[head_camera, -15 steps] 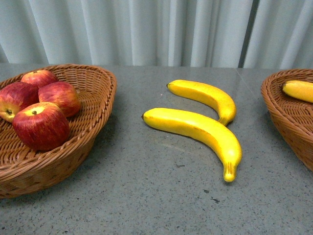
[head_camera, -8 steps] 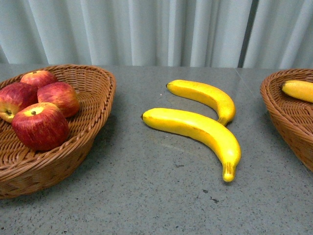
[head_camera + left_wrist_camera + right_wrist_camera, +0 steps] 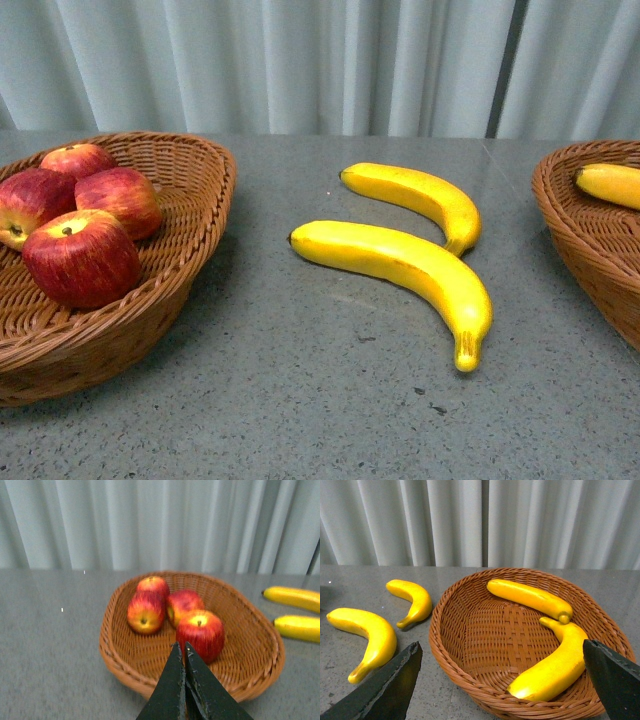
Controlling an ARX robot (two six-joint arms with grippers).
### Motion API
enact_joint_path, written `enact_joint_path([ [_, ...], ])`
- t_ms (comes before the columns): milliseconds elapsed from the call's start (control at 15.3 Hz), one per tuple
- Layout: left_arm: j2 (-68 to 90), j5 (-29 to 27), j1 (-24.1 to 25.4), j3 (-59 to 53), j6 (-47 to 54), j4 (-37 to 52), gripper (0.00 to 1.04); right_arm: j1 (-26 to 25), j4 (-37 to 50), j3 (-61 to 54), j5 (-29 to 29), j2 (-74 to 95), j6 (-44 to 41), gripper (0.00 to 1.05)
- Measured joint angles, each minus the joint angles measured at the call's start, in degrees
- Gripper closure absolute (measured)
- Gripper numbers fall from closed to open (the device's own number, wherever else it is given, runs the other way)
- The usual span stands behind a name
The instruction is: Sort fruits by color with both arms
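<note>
Bananas (image 3: 400, 262) look smooth and slippery, so the empty right gripper (image 3: 500, 647), spread wide, should take one mid-body; left gripper (image 3: 183, 647) is closed, empty.

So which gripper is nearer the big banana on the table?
Right. The right gripper is open with the banana close beside one finger; the left gripper, shut, has the apple basket in between.

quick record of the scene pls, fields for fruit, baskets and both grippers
apples: four, all in the left basket
table: near banana and far banana lying loose
right basket: holds straight banana and curved banana
left gripper: shut, empty, facing the left basket
right gripper: open, empty, facing the right basket
left to sort: the two table bananas
</note>
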Motion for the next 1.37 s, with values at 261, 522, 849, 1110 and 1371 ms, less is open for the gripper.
enact_joint_path([
  [261, 0.13, 0.0, 0.0, 0.0, 0.0, -0.42, 1.03, 0.0, 0.07, 0.0, -0.04, 0.0, 0.0, 0.07],
  [522, 0.13, 0.0, -0.02, 0.0, -0.11, -0.35, 0.81, 0.0, 0.07, 0.0, -0.02, 0.0, 0.0, 0.07],
  [849, 0.13, 0.0, 0.0, 0.0, -0.11, -0.37, 0.08, 1.01, -3.58, 1.14, 2.75, 1.6, 3.54, 0.07],
  [1110, 0.13, -0.02, 0.0, 0.0, -0.11, -0.35, 0.07, 6.56, 27.21, 15.69, 0.74, 38.66, 16.85, 0.07],
  [1371, 0.13, 0.0, 0.0, 0.0, -0.11, -0.35, 0.07, 15.45, 31.78, 39.69, -6.99, 75.67, 9.49, 0.07],
])
